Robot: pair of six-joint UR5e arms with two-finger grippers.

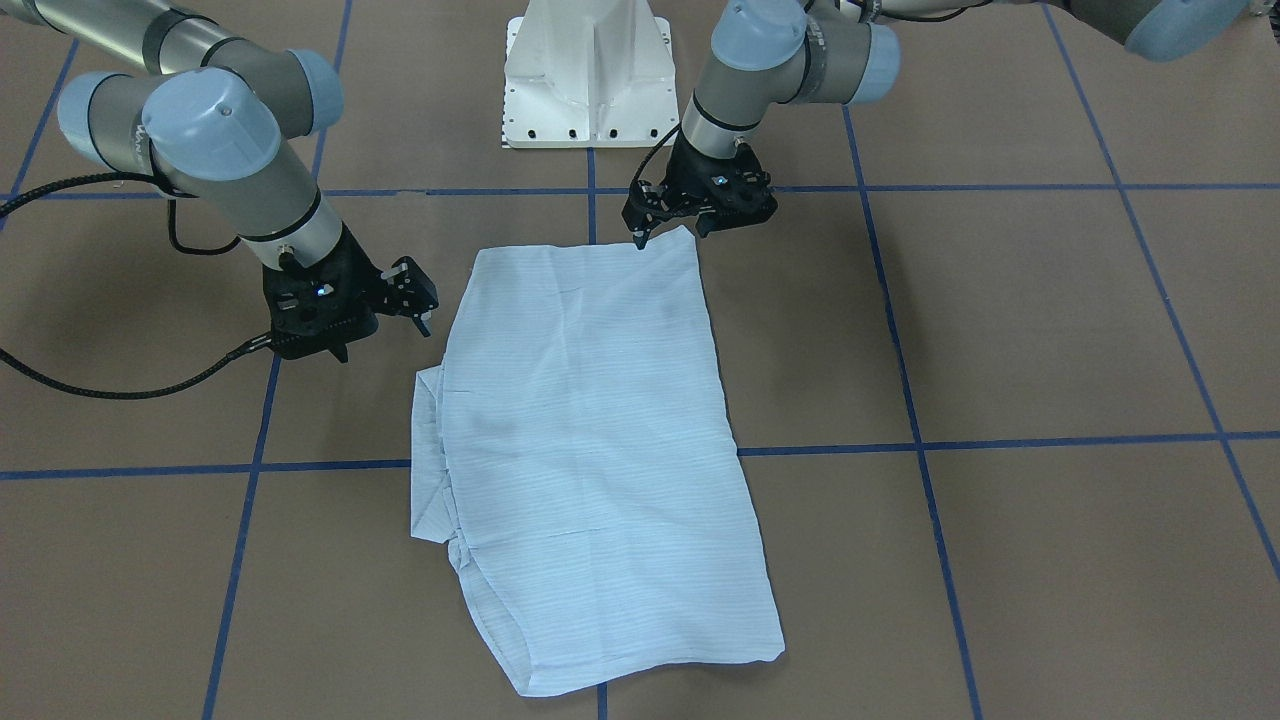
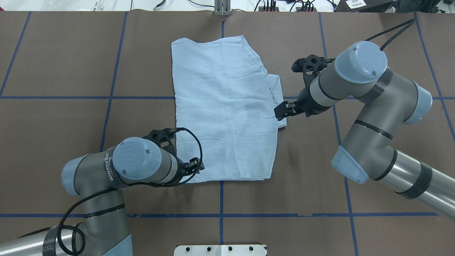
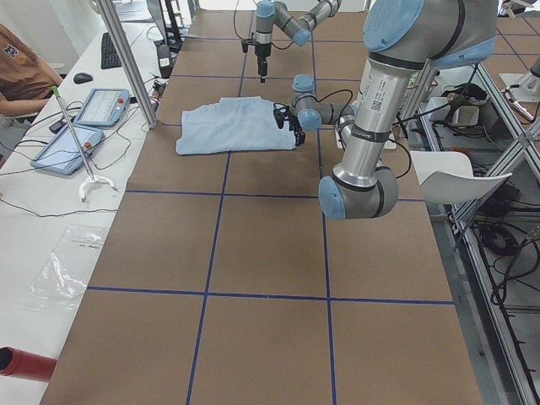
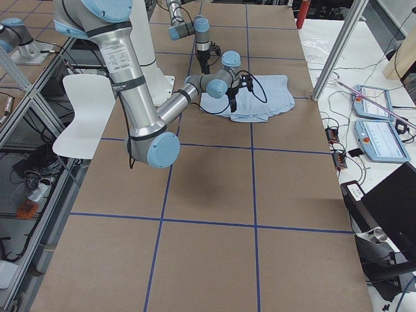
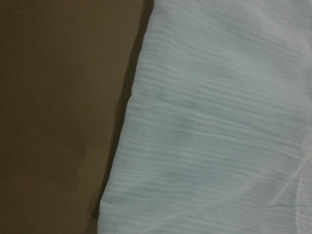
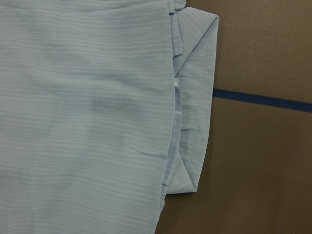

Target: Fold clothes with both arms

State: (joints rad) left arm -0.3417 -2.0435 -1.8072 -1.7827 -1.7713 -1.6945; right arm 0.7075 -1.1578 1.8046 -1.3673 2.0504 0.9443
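Note:
The pale-blue striped shirt (image 1: 590,430) lies flat on the brown table, folded into a long rectangle; it also shows in the overhead view (image 2: 224,106). A folded-under flap (image 6: 195,97) sticks out along its edge on my right side. My left gripper (image 2: 179,151) is open over the shirt's near corner on my left, with one fingertip (image 1: 640,238) at the cloth edge and nothing held. My right gripper (image 2: 295,87) is open and empty just beside the shirt's right edge, by the flap. The left wrist view shows the shirt's edge (image 5: 219,122) close up.
The white pedestal base (image 1: 590,70) stands at the robot's side of the table. Blue tape lines (image 1: 920,445) grid the brown surface. In the left side view, an operators' desk with tablets (image 3: 89,105) runs along the table's far side, and a white chair (image 3: 456,181) stands behind the robot.

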